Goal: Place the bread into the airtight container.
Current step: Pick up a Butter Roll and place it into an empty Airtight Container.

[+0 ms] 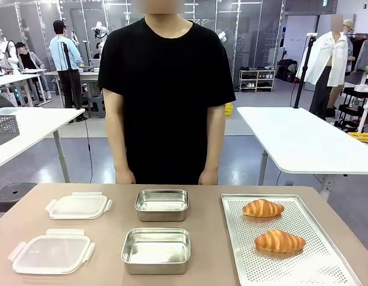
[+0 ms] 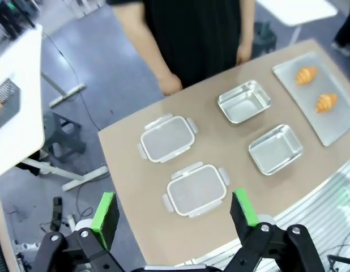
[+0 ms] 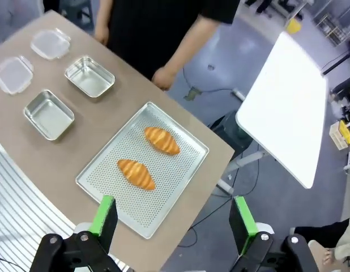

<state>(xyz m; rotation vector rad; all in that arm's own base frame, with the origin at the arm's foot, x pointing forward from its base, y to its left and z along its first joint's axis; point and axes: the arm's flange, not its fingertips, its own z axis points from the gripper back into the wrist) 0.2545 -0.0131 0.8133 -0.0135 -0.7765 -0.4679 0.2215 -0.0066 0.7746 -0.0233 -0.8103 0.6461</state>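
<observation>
On the front camera I see the person point(image 1: 166, 89) standing at the far side of the table point(image 1: 209, 217), both hands resting at its far edge. The bread is on the perforated tray point(image 1: 303, 268) at the right: the far croissant point(image 1: 262, 208) and the near croissant point(image 1: 280, 241) lie apart from each other, each with its length across the tray. In the middle of the table stand two open metal boxes, the far container point(image 1: 162, 204) and the near container point(image 1: 156, 250), both with nothing inside. To their left lie the far lid point(image 1: 78, 205) and the near lid point(image 1: 51, 252), flat on the table and apart from the boxes.

On my left wrist camera the left gripper point(image 2: 174, 211) hangs high above the table's near left corner with its jaws spread wide and nothing between the green pads point(image 2: 105, 212). Below it I see both lids, both containers and, well off to the right, the tray with the two croissants.

On my right wrist camera the right gripper point(image 3: 174, 218) also hangs high, over the tray's near end and the table edge, jaws wide apart and holding nothing. Both croissants lie on the tray below, the near one closer to the gripper. The containers sit to the upper left, apart from the tray, and one hand point(image 3: 162, 77) of the person rests at the far edge.
</observation>
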